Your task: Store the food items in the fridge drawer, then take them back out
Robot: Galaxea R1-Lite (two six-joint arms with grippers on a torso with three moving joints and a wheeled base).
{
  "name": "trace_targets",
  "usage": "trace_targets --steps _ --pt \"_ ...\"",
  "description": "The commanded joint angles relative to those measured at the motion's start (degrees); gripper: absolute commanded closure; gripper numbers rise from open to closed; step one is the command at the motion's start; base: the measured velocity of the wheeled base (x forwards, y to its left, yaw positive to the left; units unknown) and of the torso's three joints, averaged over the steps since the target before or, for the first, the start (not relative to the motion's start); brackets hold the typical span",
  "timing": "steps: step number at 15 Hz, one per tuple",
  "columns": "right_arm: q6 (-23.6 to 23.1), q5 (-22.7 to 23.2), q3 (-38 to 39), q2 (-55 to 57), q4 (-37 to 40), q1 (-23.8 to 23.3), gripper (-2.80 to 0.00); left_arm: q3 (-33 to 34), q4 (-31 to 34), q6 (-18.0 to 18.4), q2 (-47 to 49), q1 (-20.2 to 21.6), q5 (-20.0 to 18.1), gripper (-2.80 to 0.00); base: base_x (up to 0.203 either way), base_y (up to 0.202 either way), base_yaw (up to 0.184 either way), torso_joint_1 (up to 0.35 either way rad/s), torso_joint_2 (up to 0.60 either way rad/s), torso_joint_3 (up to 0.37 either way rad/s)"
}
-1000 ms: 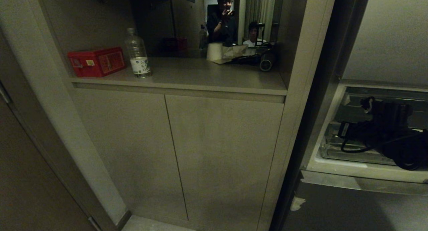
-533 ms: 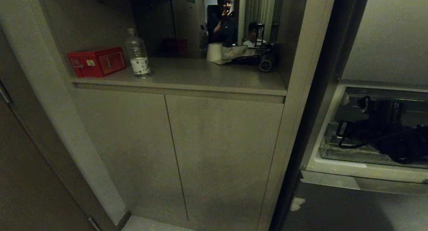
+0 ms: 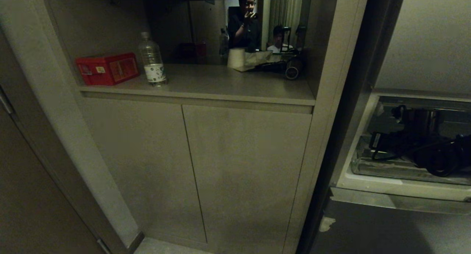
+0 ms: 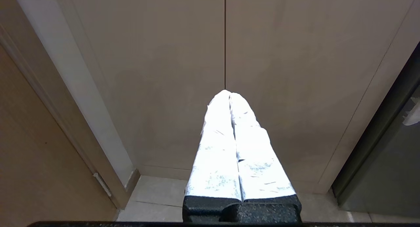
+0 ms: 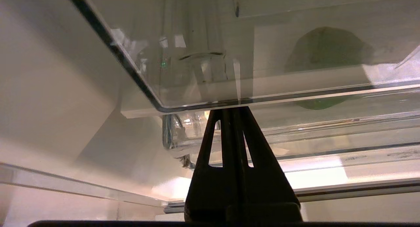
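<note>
In the right wrist view my right gripper (image 5: 231, 110) is shut, with its dark fingertips right at the edge of the clear plastic front lip of the fridge drawer (image 5: 197, 103). Nothing shows between the fingers. A green food item (image 5: 325, 49) shows blurred through the clear plastic, off to one side of the gripper. In the head view the right arm (image 3: 430, 151) reaches into the open fridge compartment at the far right, over the fridge drawer (image 3: 382, 169). My left gripper (image 4: 228, 93) is shut and empty, parked low in front of the cabinet doors.
A beige cabinet (image 3: 243, 165) with two closed doors fills the middle. Its shelf holds a red box (image 3: 107, 68), a water bottle (image 3: 151, 59) and a paper roll (image 3: 236, 57). People show in a mirror behind (image 3: 246, 24). The fridge's white frame (image 3: 386, 186) borders the compartment.
The right arm has shifted a little within the fridge compartment. The left arm has not moved.
</note>
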Motion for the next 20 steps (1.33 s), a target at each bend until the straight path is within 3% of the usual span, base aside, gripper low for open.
trace_targets --steps 1,11,20 --pt "0.7 0.1 0.1 0.0 -0.2 0.0 0.00 0.0 0.0 0.0 0.1 0.0 0.0 0.00 0.000 0.000 0.000 0.000 0.00 0.000" --pt "0.6 0.8 9.4 -10.1 1.5 -2.7 0.00 0.0 0.0 0.0 0.1 0.0 0.0 0.00 0.000 0.000 0.000 0.000 0.00 0.000" --pt "0.7 2.2 12.0 -8.1 -1.0 -2.9 0.00 0.0 0.0 0.0 0.1 0.0 0.0 0.00 0.000 0.000 0.000 0.000 0.00 0.000"
